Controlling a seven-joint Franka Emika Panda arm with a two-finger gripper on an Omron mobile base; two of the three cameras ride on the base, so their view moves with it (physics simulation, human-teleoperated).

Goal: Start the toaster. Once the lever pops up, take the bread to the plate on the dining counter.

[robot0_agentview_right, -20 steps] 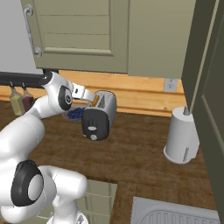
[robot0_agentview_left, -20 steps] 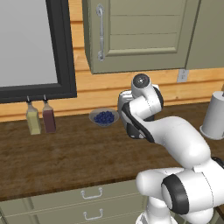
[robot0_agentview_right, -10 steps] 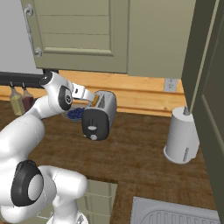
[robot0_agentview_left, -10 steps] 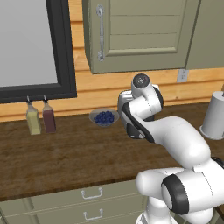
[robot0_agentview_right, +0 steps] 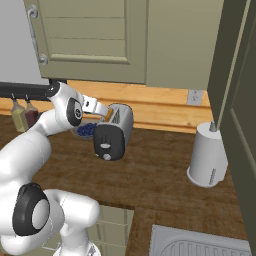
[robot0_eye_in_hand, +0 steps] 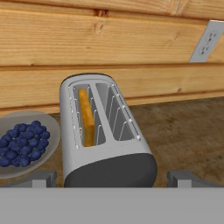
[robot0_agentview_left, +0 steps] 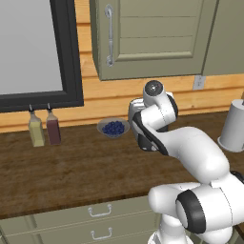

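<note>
Now, silver toaster (robot0_eye_in_hand: 103, 144) w/ dark end, bread (robot0_eye_in_hand: 86, 116) in left slot

Toaster (robot0_eye_in_hand: 103, 135) sits on tabletop (robot0_agentview_right: 165, 165), back end twd the wall. Bread (robot0_eye_in_hand: 86, 116) stands in toaster's left slot in hand view; right slot beside it. Bowl of berries (robot0_eye_in_hand: 22, 142) just left of toaster. Wall outlet (robot0_eye_in_hand: 206, 41) behind & up-right of toaster. Cylinder (robot0_agentview_right: 206, 154) well right of toaster in right base view. Two bottles (robot0_agentview_left: 44, 131) far left of toaster, past bowl.

Bread (robot0_eye_in_hand: 87, 117) mostly sunk in toaster (robot0_eye_in_hand: 103, 131) slot; toaster's dark end panel cut off below.
</note>
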